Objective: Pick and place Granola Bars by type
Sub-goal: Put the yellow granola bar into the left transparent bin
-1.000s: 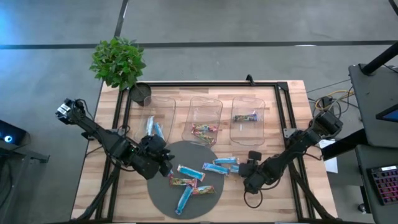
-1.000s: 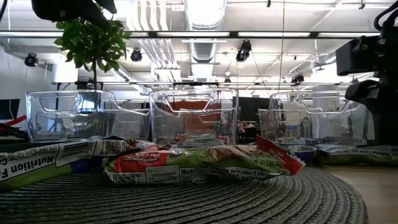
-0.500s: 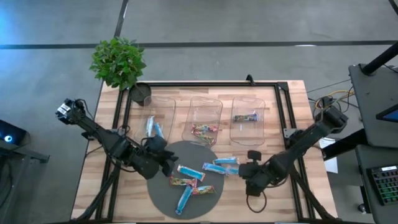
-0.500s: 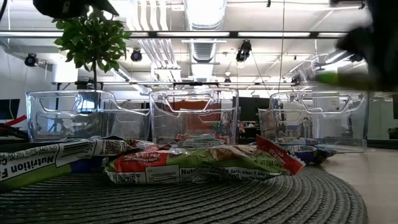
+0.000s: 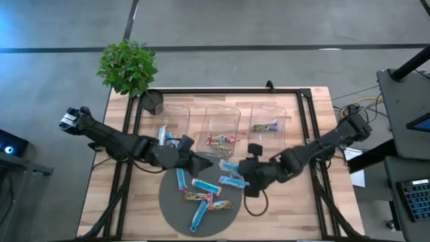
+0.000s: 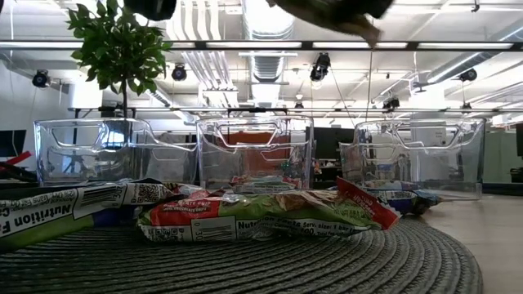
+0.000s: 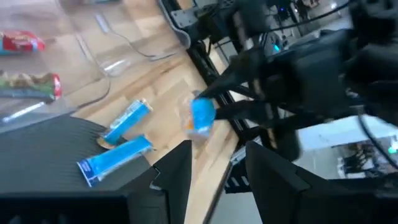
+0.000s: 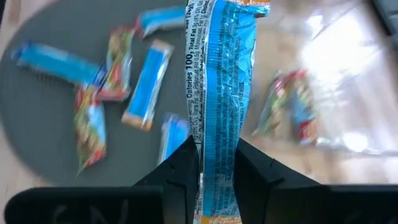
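- Carrying a light blue bar [image 8: 217,93], the right gripper [image 5: 236,169] sits centre frame in the high view, jaws clamped on the wrapper's lower end.
- Left gripper [image 5: 201,163] is just beside it, centre-left; fingers [image 7: 177,174] apart, nothing between.
- Other blue bars lie in the left bin [image 5: 168,128], upper-left of centre; prob. the target.
- Keep grip firm, lift clear of bin wall, hand the bar to the left arm to release inside.

The held blue bar [image 8: 216,93] runs off frame; bin contents perhaps blurred.
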Motion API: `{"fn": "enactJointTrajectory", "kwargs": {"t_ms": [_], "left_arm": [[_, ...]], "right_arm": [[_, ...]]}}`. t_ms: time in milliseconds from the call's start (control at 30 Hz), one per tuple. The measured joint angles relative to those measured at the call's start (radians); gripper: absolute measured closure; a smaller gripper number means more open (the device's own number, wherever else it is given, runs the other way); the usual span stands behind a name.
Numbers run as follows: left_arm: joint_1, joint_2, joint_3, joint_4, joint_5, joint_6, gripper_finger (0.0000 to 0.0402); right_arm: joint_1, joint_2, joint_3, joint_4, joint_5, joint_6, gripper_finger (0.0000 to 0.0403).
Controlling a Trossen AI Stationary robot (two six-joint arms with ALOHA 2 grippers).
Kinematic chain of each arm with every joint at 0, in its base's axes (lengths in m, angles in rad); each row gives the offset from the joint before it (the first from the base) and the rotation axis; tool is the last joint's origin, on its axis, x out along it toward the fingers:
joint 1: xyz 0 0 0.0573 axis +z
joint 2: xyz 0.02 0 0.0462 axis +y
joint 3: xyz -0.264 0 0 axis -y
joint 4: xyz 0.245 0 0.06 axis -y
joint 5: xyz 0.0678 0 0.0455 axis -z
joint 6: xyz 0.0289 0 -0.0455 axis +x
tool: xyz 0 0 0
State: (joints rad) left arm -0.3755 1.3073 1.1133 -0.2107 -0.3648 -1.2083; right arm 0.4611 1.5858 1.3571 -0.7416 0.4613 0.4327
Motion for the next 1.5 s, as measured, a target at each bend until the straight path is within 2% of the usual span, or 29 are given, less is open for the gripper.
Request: {"fn": "enactJointTrajectory", "kwargs": {"t_ms": [200,467,700,1033,1500], "left_arm": [[0.058,0.023,-0.039,0.035,0.035,-0.093,0.0268],[0.094,0.055,-0.039,0.098,0.073,-0.084,0.0268],[0.094,0.1,-0.039,0.095,0.078,-0.076,0.0268],[0.094,0.151,-0.039,0.224,0.141,-0.072,0.0268],[0.092,0.157,-0.039,0.239,0.169,-0.041,0.0276]], "right_arm": [[-0.032,0.029,0.057,0.018,0.002,-0.034,0.0334],[-0.036,0.067,0.079,0.023,0.002,-0.028,0.0333],[-0.036,0.067,0.079,0.017,-0.002,-0.017,0.0335],[-0.037,0.067,0.079,0.025,0.014,0.006,0.0337],[-0.038,0.067,0.076,0.024,0.056,0.005,0.033]]}}
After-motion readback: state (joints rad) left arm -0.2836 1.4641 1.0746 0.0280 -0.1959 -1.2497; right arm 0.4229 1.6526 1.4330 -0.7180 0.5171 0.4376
